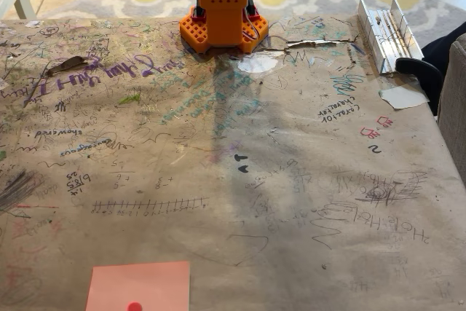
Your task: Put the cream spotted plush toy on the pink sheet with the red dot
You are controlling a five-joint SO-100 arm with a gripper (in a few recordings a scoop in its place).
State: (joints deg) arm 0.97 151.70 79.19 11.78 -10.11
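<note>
The brown paper tabletop [291,202], scribbled all over with pen marks, is filling the fixed view, with patterned floor beyond its far edge. My arm's orange base [222,16] is standing at that far edge, rising out of frame, so I cannot tell how my jaws are set. Right of the base, a metal bracket [387,34] is lying. The pink sheet with the red dot [138,287] is lying flat at the near edge, straight-sided, its dot toward the viewer.
</note>
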